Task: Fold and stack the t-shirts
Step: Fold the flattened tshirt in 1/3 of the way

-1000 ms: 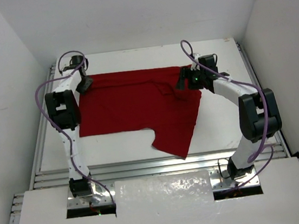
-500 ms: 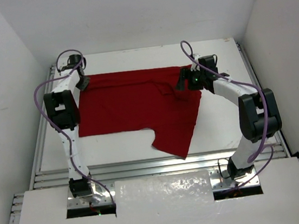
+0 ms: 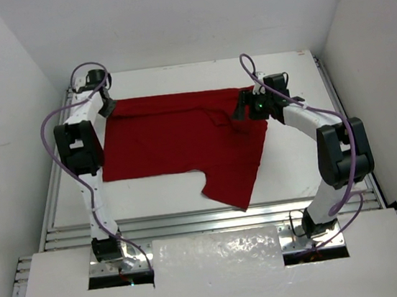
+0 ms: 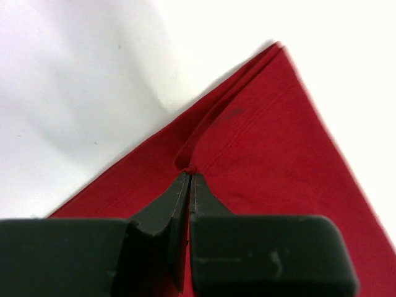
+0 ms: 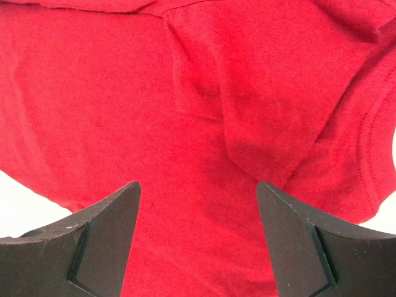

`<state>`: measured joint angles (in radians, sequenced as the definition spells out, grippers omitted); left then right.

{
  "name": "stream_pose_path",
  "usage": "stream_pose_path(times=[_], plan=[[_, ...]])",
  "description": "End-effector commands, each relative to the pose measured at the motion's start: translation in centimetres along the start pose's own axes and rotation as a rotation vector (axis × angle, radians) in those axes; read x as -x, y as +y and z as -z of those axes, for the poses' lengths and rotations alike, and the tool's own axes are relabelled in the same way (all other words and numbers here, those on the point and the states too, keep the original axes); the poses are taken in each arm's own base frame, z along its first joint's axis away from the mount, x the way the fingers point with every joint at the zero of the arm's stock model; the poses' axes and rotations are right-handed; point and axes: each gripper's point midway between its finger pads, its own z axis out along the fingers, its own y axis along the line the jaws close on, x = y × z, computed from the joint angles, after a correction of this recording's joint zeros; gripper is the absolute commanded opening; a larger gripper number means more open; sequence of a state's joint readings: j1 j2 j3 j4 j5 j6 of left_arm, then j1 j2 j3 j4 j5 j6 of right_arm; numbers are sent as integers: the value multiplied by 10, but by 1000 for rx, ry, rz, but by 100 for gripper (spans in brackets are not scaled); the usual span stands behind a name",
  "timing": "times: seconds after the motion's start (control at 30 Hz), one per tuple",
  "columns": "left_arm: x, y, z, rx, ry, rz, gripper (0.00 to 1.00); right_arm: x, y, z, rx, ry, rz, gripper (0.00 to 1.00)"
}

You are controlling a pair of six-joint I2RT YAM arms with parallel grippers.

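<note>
T-shirt [image 4: 272, 161] pinched by left hand [image 4: 189, 176], wrist view shows.

left claw [image 4: 189, 177] pinched tight, arm extended far | right claw [image 5: 198, 192] jaws wide apart

Cloth and plastic
The t-shirt [image 3: 175, 133] is matt red cloth; the desk [image 3: 296, 173] is smooth and white; left claw [image 4: 189, 179] and right claw [image 5: 197, 189] are matt black plastic.

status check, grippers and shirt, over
Left gripper shut on dark red t-shirt, far-left edge. Right gripper open over its right side. Shirt partly folded. No obstruction seen.
</note>
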<state>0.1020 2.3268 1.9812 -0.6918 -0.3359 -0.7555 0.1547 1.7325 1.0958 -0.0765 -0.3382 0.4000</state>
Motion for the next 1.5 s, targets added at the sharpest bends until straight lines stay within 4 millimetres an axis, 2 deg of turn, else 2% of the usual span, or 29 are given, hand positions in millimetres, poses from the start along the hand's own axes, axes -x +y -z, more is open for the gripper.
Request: stream_pose_path(times=[0.0, 0.3, 0.4, 0.47, 0.63, 0.7, 0.77, 0.83, 0.93, 1.03, 1.07, 1.1, 1.17, 1.23, 1.37, 1.47], plan=[[50, -5, 33, -54, -114, 52, 0, 21, 18, 9, 53, -54, 16, 77], [33, 13, 16, 11, -93, 39, 0, 25, 9, 14, -22, -34, -2, 77], [30, 13, 14, 10, -86, 40, 0, 26, -1, 6, -73, -24, 26, 77], [27, 12, 12, 2, -77, 38, 0, 26, -18, -8, -149, 0, 56, 76], [27, 10, 11, -6, -76, 36, 0, 20, -30, -27, -205, 41, 61, 65], [27, 9, 11, -8, -76, 35, 0, 10, -38, -35, -270, 73, 90, 63], [28, 7, 12, -17, -76, 36, 0, -1, -43, -42, -286, 104, 78, 56], [28, 8, 12, -20, -73, 37, 0, -13, -34, -46, -239, 115, 100, 53], [27, 7, 9, -27, -72, 35, 0, -8, 11, -53, -171, 45, 232, 53], [22, 7, 6, -25, -59, 30, 0, 2, 25, -60, -176, 14, 291, 54], [21, 8, 5, -24, -56, 29, 0, 0, 30, -64, -172, 29, 304, 55], [19, 7, 4, -27, -52, 29, 0, -8, 26, -74, -177, 60, 310, 56], [17, 6, 3, -34, -45, 29, 0, -1, 33, -85, -171, 60, 353, 58], [19, 5, 4, -38, -46, 30, 0, 5, 30, -99, -189, 64, 379, 59], [20, 4, 7, -43, -50, 29, 0, 9, 24, -115, -214, 90, 412, 59], [20, 4, 7, -42, -51, 29, 0, 8, 23, -126, -203, 117, 418, 53]])
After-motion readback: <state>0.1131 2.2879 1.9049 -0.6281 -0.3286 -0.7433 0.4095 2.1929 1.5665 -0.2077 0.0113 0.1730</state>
